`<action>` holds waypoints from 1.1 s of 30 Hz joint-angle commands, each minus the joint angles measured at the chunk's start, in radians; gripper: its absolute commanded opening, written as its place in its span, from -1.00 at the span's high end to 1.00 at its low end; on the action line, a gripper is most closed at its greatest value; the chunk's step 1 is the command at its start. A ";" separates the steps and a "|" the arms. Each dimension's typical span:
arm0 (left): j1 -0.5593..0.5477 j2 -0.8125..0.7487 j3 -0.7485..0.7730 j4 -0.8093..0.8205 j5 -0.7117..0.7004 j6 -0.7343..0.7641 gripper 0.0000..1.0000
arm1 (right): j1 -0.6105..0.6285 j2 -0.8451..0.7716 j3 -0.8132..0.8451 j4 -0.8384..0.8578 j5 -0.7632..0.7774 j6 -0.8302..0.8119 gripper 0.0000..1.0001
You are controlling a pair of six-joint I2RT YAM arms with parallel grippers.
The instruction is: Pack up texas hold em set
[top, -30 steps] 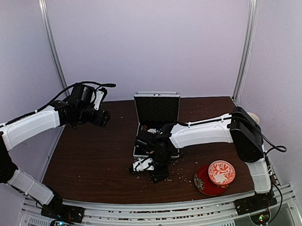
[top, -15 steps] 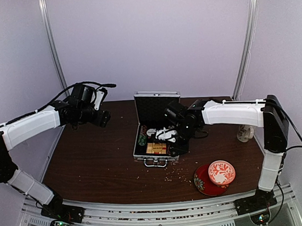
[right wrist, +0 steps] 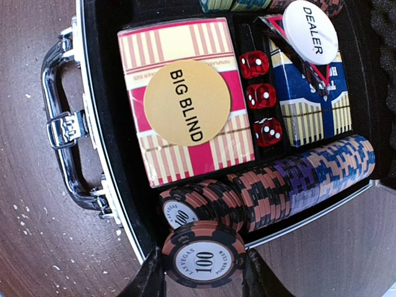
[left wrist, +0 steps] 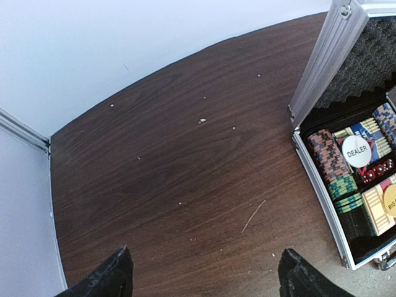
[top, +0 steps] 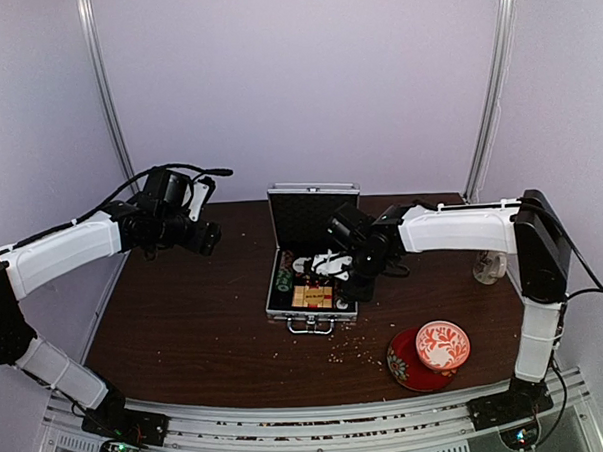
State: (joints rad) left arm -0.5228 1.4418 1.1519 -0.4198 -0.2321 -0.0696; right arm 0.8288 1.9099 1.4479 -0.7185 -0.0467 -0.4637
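Note:
The silver briefcase [top: 307, 312] lies open mid-table with its lid [top: 314, 217] upright. Inside are a red-tan card box [right wrist: 204, 154] topped by a BIG BLIND disc [right wrist: 187, 103], three red dice [right wrist: 260, 96], a DEALER disc [right wrist: 310, 28] and a row of poker chips [right wrist: 297, 179]. My right gripper [right wrist: 203, 272] hovers over the case's right front corner, also seen from above [top: 356, 282]. It is shut on a salmon-and-black "100" chip [right wrist: 203, 255] just over the end of that row. My left gripper [left wrist: 207, 275] hangs open and empty above bare table, left of the case [left wrist: 317, 179].
A red-and-white bowl [top: 443, 344] on a red saucer [top: 403, 367] stands at the front right. A white mug [top: 489, 267] is at the right edge behind my right arm. Crumbs are scattered on the dark wood. Metal frame posts rise at both back corners.
My right arm has swung from low on the table in front of the case up and back to the case's right side. The left arm has stayed still.

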 commanded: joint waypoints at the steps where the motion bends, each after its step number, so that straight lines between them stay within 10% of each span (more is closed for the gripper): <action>1: -0.001 0.003 -0.004 0.024 -0.010 0.011 -0.65 | 0.004 0.016 -0.010 0.024 0.027 0.008 0.40; 33: -0.002 0.012 -0.003 0.019 -0.001 0.011 -0.65 | -0.021 0.010 -0.014 0.037 0.007 0.045 -0.20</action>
State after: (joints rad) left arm -0.5228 1.4460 1.1519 -0.4206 -0.2321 -0.0689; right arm 0.8181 1.9549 1.4387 -0.6792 -0.0265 -0.4370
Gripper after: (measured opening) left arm 0.823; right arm 0.600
